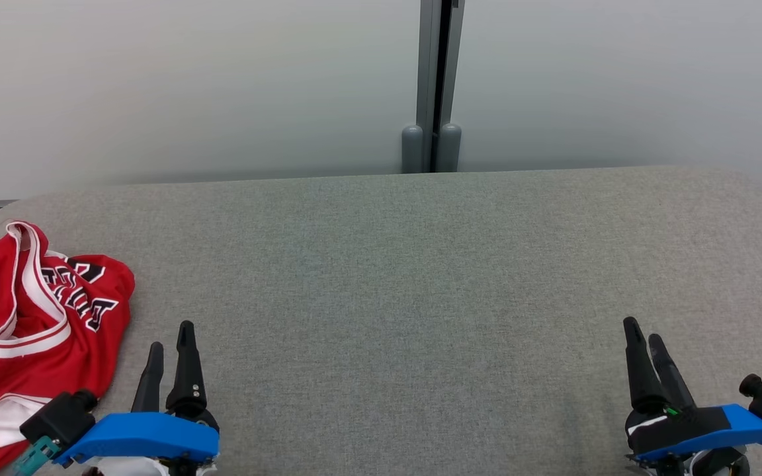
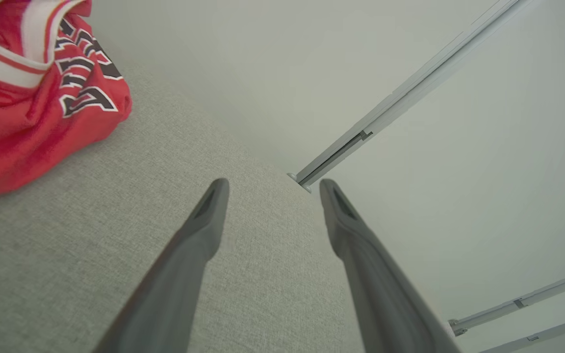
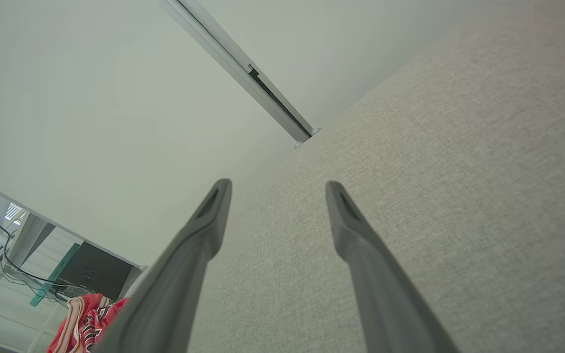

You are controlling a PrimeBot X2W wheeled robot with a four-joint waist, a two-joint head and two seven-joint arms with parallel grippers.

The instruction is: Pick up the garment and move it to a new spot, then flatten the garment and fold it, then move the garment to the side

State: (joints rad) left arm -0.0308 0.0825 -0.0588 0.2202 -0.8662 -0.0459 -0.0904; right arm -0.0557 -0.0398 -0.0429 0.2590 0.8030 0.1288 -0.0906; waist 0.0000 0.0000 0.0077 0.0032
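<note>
**Head view.** Red garment (image 1: 30,317) heaped at the left edge, in the lower half of the frame, on the grey cloth-covered table (image 1: 394,277). Crumpled rather than flat. Longer up-and-down than across, running from a white-and-red trimmed opening at its top end down past the bottom edge of the frame. Trimmed opening pointing toward the top of the frame. Black-and-white lettering on the right flank, tilted and unreadable. White patch near the lower left corner. Left gripper (image 1: 170,334) at lower left, just right of the garment and apart from it, fingers pointing up the frame, spread, with nothing between them. Right gripper (image 1: 642,329) at lower right, well apart from the garment, fingers also pointing up, seen nearly in line, so the gap hard to judge here. Blue housing (image 1: 143,436) at the base of the left gripper, and the same at the right. Pale wall panels beyond the far table edge, with a grey post (image 1: 435,86) at top centre.

**Left wrist view.** Two dark fingers rising from the bottom edge, tips wide apart, bare table cloth between. Garment in the upper left corner, resting on the table, lettering on its near side, clear of both fingertips.

**Right wrist view.** Fingers wide apart over bare cloth, holding nothing. Garment small in the lower left corner, partly behind the left-hand finger, too small to tell its lie. Dark box (image 3: 93,272) just above it.
</note>
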